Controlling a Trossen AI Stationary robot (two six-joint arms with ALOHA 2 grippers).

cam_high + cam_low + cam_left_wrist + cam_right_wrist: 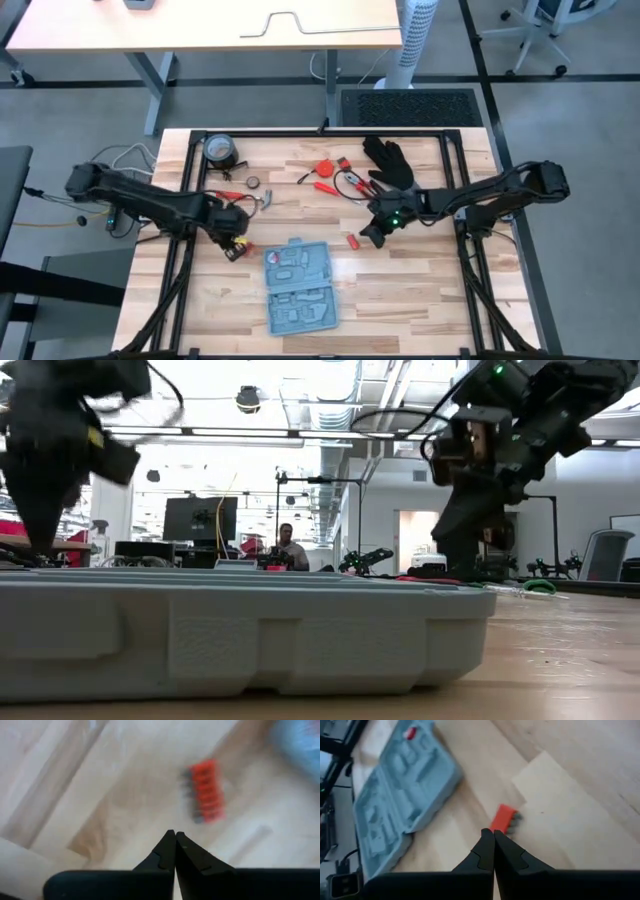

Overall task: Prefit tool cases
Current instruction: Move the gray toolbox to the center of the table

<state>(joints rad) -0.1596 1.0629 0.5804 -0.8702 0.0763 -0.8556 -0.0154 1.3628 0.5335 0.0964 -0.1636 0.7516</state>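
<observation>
The open light-blue case (300, 287) lies flat on the wooden table (420, 290), near its front edge, both halves up and showing moulded grey-blue slots; a small red piece sits in one slot at the case's far end, seen in the right wrist view (410, 733). No brand, label or writing can be read on the case or on anything around it. The left gripper (236, 243) hangs just off the case's far left corner, its fingers (167, 851) pressed together with nothing between them, and a red bit holder (206, 791) lies on the wood close ahead of it. The right gripper (375, 234) hovers off the case's far right side, a little farther out, fingers (487, 847) likewise clenched on nothing, with a small red part (505, 818) lying on the table between it and the case. Beyond the case, toward the table's back, lie a black glove (390, 160), red-handled tools (335, 175) and a round gauge (220, 150).
</observation>
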